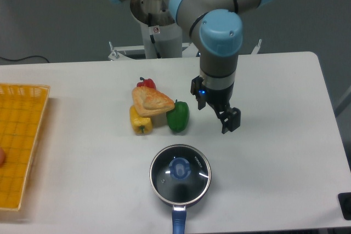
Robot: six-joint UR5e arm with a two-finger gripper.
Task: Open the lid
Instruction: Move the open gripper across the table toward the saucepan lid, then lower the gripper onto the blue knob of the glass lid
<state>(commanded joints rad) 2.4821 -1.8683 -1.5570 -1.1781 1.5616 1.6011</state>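
**Pincer above the surface, lid not yet touched**

The lid point(180, 172) sits closed on the dark saucepan point(179, 204) near the front edge of the white surface point(274, 152). Its blue knob point(179, 168) is in the centre of the glass, and the blue handle of the saucepan points toward the camera. The pincer point(226, 120) hangs behind the saucepan and to the right of it, apart from the lid, beside the green pepper point(179, 116). Its fingers point down and look spread, with nothing between them, though one finger is partly hidden by the wrist.

I judge that the step in hand is the approach to the knob. To do it well, the pincer should come directly over the centre of the lid, not from the side, so that the fingers go down on both sides of the knob without hitting the glass. The opening must be wider than the knob before the descent. After closing, a straight lift upward is best, because a tilted pull may drag the saucepan or let the rim catch.

The yellow pepper point(140, 121), the red pepper point(146, 84) and the pastry point(150, 101) on top of them stand behind the saucepan, and the yellow basket point(22, 146) is at the left, so the free side for putting the lid down seems to be the right.
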